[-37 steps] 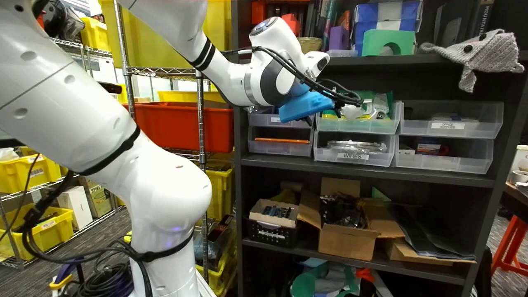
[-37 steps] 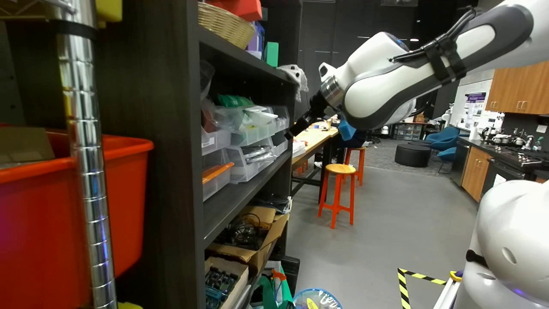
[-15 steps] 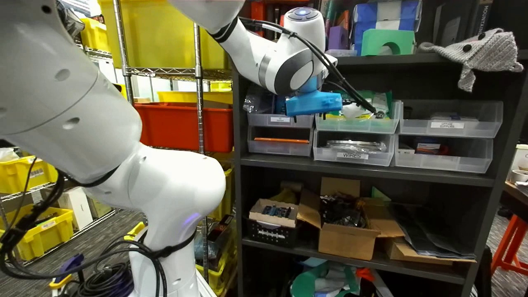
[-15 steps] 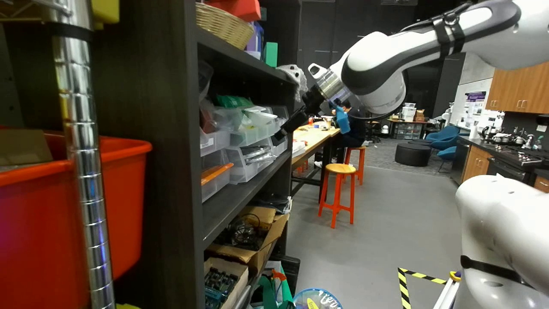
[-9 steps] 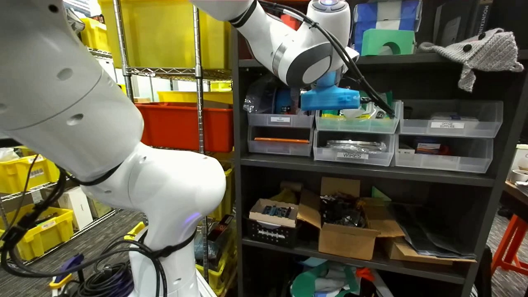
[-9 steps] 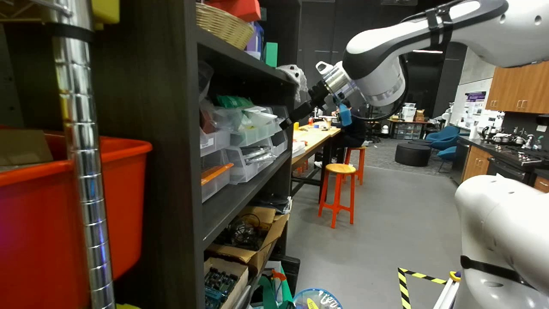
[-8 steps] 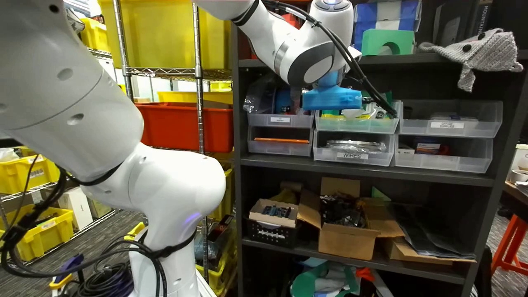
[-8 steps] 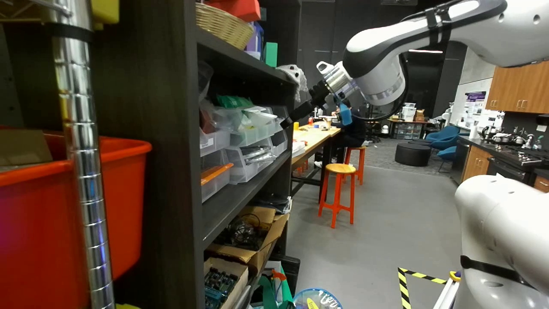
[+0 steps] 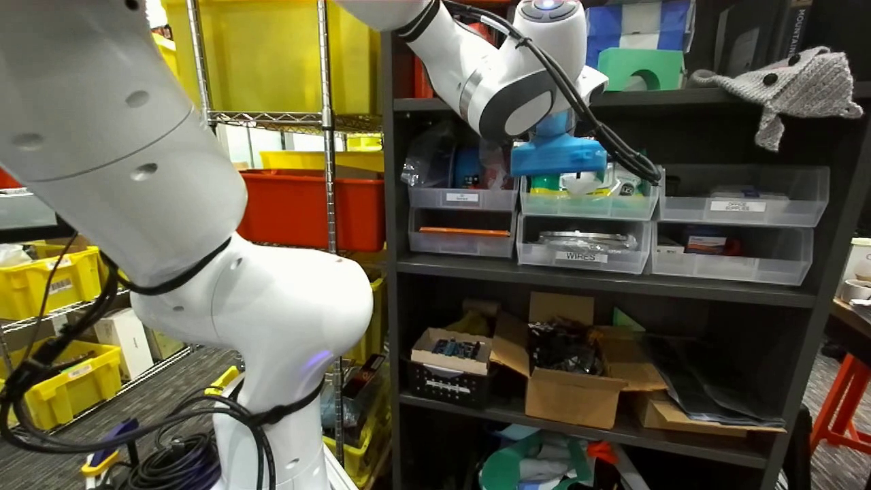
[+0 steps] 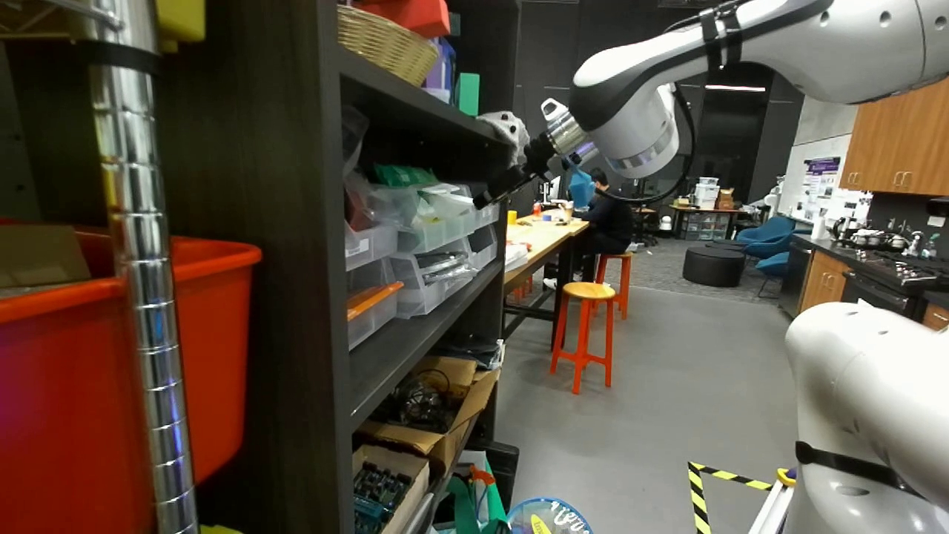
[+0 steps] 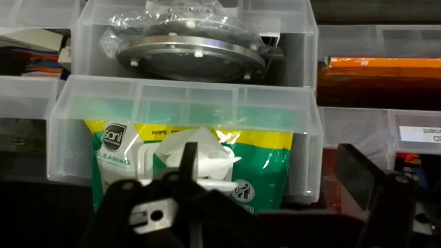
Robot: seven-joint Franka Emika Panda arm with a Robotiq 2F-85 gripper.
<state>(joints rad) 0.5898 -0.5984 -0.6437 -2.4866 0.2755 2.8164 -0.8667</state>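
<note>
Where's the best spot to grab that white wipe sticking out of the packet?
Probably the loose, crumpled peak of the wipe, which sticks out from the packet. The claw would likely do best coming in through the open front of the bin, since the wipe faces that way.

Tool (image 11: pixel 270 163): pitched nose-down, fingers (image 11: pixel 358 177) spread wide apart | Wrist (image 10: pixel 637 137): bent, above and behind tool in both exterior views | Forearm (image 10: pixel 652 55): higher than tool, sloped upward and rearward from it | Upper arm (image 9: pixel 102 122): behind tool, slanted down to shoulder (image 9: pixel 306 299) | Base column (image 9: pixel 272 429): upright, well below tool level
</note>
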